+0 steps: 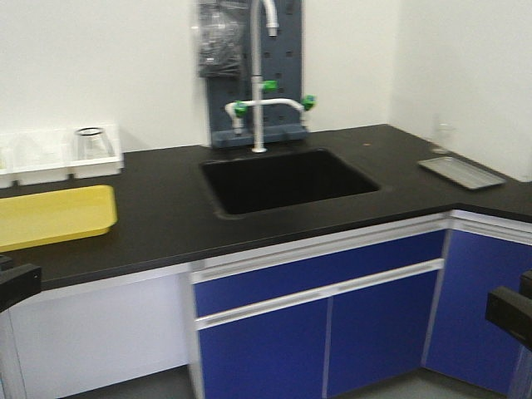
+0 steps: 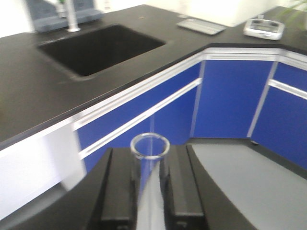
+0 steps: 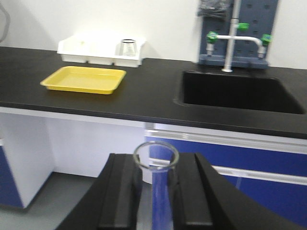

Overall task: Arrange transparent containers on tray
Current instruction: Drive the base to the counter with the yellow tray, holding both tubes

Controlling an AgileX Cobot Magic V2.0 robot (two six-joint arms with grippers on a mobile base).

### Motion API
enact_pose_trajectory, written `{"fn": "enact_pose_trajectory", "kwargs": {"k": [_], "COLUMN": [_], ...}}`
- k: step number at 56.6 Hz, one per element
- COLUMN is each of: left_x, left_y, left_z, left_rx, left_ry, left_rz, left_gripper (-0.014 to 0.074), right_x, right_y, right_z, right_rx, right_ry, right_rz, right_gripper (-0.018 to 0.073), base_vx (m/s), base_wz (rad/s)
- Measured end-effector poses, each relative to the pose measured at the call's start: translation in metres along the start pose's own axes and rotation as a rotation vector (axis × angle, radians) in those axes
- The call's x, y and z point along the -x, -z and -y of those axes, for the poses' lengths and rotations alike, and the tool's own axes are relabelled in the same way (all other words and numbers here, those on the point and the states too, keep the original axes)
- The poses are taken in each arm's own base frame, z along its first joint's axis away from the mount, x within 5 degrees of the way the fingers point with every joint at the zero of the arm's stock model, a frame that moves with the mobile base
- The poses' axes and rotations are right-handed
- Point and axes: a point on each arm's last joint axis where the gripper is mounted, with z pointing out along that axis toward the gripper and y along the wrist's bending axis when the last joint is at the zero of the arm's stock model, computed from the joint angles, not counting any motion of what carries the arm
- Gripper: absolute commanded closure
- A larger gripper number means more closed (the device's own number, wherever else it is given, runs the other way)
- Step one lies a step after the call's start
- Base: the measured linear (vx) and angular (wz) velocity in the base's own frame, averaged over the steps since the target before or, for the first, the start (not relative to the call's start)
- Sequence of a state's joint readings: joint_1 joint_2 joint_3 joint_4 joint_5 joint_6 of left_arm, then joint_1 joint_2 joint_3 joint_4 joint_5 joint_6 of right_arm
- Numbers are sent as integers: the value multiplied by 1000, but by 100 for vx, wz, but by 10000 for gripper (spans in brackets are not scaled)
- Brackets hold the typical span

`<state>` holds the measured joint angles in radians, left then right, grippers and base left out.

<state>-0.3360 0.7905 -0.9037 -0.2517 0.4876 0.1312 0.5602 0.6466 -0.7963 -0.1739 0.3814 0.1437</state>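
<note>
1. Tube one point(image 2: 149, 196) is clamped between the left gripper point(image 2: 149, 160) fingers.
2. Tube two point(image 3: 160, 201) is clamped between the right gripper point(image 3: 156, 165) fingers.
3. One tray point(image 3: 84, 79) sits on the counter point(image 3: 144, 96), well ahead and left of the right fingers.

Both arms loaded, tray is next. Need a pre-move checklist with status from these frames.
1. Grasp, left claw on left test tube: ok, the tube sits between the fingers, open end outward.
2. Grasp, right claw on right test tube: ok, same pose.
3. Room on yellow tray: ok, nothing lies in it.
4. Tray in reach: probably not ok. Both claws hang off the counter, facing the cabinets.
5. Approach: ok. The white bins and beaker stand behind the tray, not in front of it.
6. Grip firmness: cannot tell.
</note>
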Motion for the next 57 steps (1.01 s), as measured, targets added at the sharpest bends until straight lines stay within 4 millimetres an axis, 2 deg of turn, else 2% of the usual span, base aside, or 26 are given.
{"fn": "enact_pose_trajectory", "kwargs": {"k": [27,57], "left_x": [0,0], "left_y": [0,0], "left_z": [0,0], "left_rx": [0,0], "left_ry": [0,0], "left_rz": [0,1], "left_gripper": [596,596], "right_x": [0,0], "right_y": [0,0], "right_z": [0,0], "right_rx": [0,0], "right_ry": [0,0], "right_rz": [0,0], "right_gripper": [568,568], "base_vx": [-3,20], "base_wz": [59,48]}}
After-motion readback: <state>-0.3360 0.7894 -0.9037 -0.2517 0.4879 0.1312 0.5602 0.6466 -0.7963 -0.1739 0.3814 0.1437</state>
